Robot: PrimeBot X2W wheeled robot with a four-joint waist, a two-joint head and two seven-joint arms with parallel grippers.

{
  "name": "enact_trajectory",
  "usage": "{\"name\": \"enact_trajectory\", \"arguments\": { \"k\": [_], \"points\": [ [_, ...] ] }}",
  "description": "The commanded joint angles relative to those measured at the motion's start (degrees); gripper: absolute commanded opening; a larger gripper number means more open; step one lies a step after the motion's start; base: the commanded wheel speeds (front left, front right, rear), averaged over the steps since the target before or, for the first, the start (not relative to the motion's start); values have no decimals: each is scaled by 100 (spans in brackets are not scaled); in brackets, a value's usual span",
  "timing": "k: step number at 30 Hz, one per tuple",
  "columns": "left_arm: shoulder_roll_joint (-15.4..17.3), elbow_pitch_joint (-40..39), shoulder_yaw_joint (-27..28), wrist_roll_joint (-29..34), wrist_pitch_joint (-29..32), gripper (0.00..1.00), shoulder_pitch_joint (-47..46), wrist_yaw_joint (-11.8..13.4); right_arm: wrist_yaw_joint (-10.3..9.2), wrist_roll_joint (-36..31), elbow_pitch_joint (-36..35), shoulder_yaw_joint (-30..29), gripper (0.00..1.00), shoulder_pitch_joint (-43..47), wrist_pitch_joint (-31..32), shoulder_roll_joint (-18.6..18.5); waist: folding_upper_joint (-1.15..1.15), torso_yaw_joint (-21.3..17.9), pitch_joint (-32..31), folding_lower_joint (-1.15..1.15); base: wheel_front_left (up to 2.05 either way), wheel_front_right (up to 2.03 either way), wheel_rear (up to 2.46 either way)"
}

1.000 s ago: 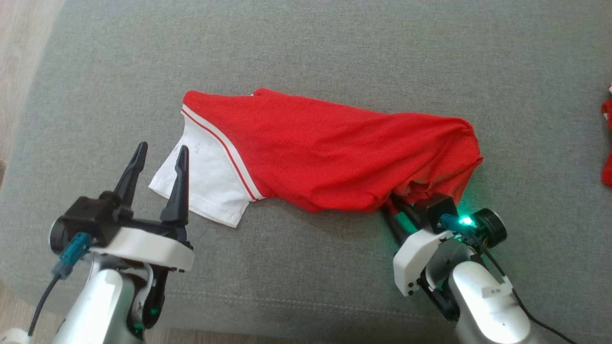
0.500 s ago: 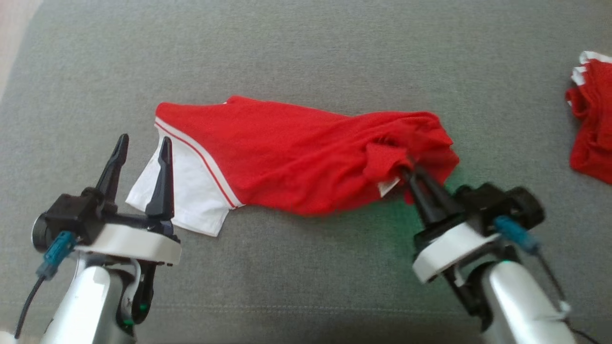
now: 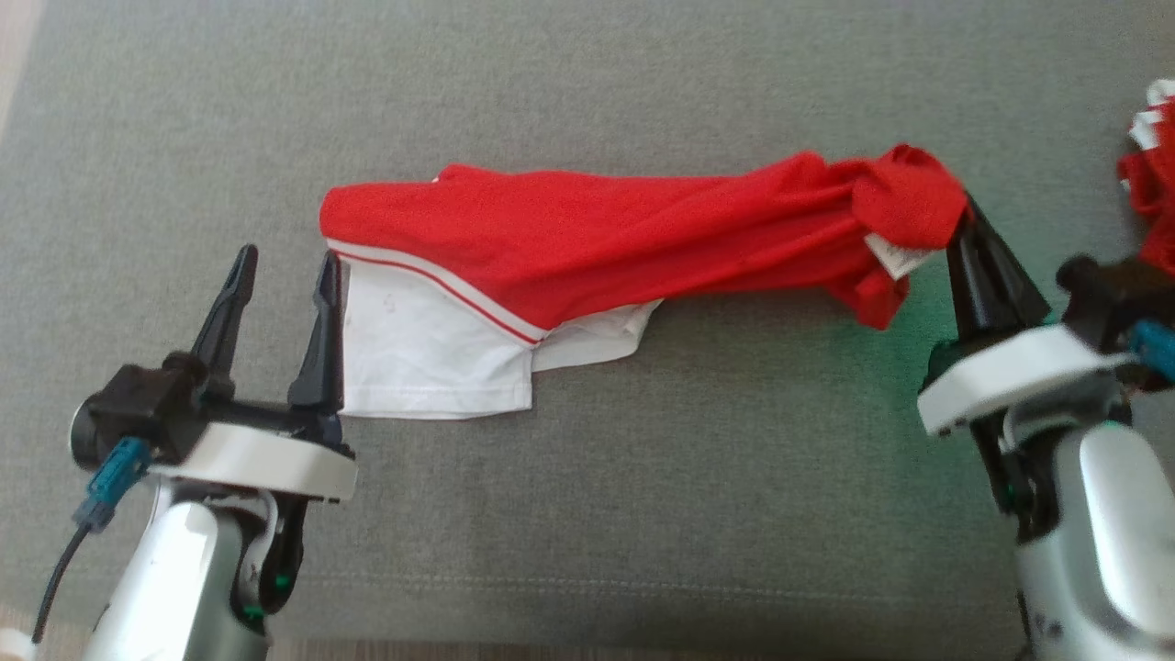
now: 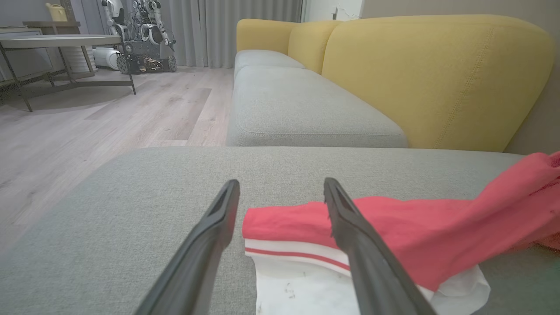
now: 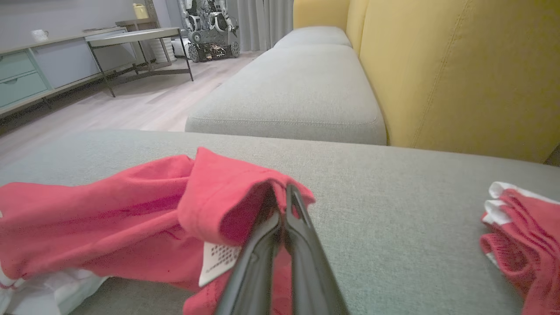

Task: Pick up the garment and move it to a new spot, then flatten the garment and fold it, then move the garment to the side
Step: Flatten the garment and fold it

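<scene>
Red knit garment (image 3: pixel 587 229), white-panelled, lies stretched and creased across the grey woven sofa cushion (image 3: pixel 643 514). The right gripper (image 3: pixel 966 216) is pinching its bunched end, held above the cushion. The left gripper (image 3: pixel 288 259) stands spread at the white panel's edge.

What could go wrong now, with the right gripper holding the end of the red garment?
The right gripper pinches only a small bunched corner of the garment, so the cloth may slip free. A second red cloth lies close on the right, and the arm might snag it.
</scene>
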Motion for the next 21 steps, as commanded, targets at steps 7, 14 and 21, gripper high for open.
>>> {"name": "enact_trajectory", "arguments": {
  "k": [7, 14, 21],
  "points": [
    [-10, -127, 291, 97, -51, 100, -425, -142, -4, 258, 891, -37, 100, -588, -179, 34, 0, 161, 281, 0, 0, 0, 0],
    [-67, -50, 395, 175, -51, 100, -357, -194, -4, 287, 1054, -368, 100, -346, -574, 203, 0, 94, 227, 0, 0, 0, 0],
    [-73, 21, 508, 217, -51, 100, -134, -175, -4, 103, 327, -421, 100, 238, -794, 330, 0, -89, -77, 0, 0, 0, 0]
  ]
}}
